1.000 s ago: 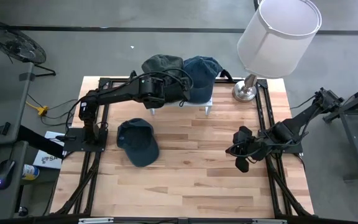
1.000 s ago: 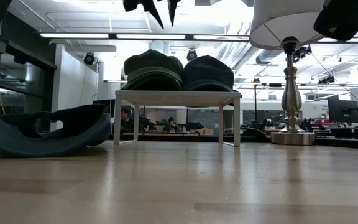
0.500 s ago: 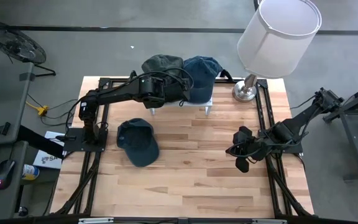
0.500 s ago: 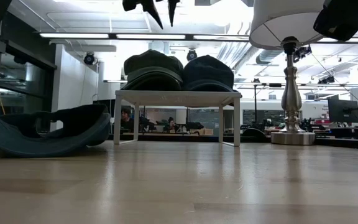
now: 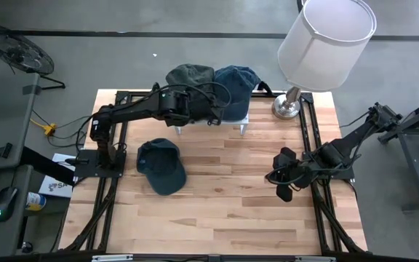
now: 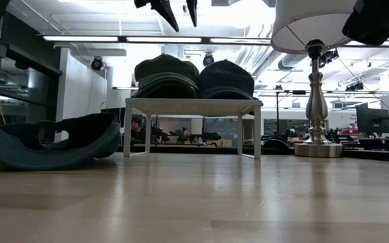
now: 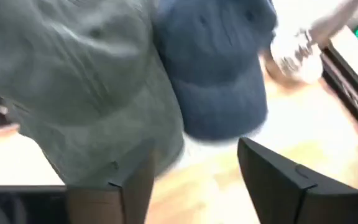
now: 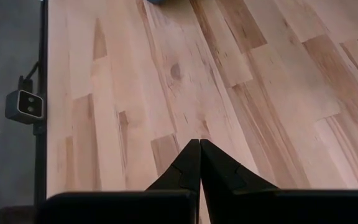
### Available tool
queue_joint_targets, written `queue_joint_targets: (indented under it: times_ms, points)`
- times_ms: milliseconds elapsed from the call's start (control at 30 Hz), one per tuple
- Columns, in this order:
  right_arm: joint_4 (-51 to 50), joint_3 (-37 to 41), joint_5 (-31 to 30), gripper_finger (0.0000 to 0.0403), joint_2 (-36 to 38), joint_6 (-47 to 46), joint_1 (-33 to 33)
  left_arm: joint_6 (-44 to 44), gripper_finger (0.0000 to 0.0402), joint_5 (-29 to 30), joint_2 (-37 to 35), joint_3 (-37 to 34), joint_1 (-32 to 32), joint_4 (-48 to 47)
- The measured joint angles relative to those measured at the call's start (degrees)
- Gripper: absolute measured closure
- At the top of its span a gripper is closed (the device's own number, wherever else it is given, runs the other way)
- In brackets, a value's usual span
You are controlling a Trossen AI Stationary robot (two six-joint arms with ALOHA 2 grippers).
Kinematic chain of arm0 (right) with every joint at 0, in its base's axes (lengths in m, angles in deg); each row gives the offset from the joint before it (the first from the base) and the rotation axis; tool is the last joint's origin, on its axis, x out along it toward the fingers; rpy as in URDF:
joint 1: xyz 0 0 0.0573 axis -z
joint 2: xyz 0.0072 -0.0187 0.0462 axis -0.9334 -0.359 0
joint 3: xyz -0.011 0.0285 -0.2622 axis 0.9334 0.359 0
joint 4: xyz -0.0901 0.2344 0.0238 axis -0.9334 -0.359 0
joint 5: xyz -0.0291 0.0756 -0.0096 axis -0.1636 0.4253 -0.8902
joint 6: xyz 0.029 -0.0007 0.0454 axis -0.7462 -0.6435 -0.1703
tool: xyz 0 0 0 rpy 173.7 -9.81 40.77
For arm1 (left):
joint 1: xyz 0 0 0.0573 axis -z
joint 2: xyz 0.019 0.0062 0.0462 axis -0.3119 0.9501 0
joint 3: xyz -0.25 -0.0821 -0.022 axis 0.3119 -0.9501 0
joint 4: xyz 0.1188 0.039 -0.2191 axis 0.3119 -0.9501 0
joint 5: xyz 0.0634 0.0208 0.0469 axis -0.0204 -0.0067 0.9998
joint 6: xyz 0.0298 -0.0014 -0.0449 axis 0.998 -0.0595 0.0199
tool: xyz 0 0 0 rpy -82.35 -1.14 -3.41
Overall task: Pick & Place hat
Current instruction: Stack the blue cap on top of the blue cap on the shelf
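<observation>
Two hats sit side by side on a small white stand (image 6: 192, 105) at the table's far side: a dark green hat (image 5: 190, 75) and a blue hat (image 5: 236, 84). A third, dark teal hat (image 5: 161, 166) lies on the wooden top at the left. My left gripper (image 7: 194, 168) hangs open just above and in front of the two hats on the stand, with nothing between its fingers; in the low view its fingertips (image 6: 184, 20) show above the hats. My right gripper (image 8: 199, 144) stands shut over bare wood at the right (image 5: 276, 177).
A table lamp with a white shade (image 5: 326, 33) stands at the far right corner, its metal base (image 5: 286, 108) close to the stand. Black frame rails (image 5: 115, 182) run along the table's sides. Bare wood lies in the middle and near part of the table.
My left gripper has rolled about its own line and its fingers have opened wider, while it stays in place above the hats on the stand. The hats have not moved.
</observation>
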Motion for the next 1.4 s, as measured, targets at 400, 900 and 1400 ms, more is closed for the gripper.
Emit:
queue_joint_targets:
  times_ms: [400, 900, 1400]
  points:
    - [-4.29, 0.00, -0.43, 0.0403, 4.45, 0.10, 0.00, 0.48, 0.0151, -3.23, -1.39, 0.00, 7.20, -5.65]
    - [-10.89, 0.00, -1.14, 0.0403, 11.88, 1.44, -0.04, -2.52, 0.0151, -2.34, -1.53, -2.84, 25.80, -13.87]
    - [-10.83, 0.00, -1.69, 0.0403, 12.02, 1.58, -0.04, -44.42, 0.0151, -19.56, -1.40, -22.11, 32.71, -10.30]
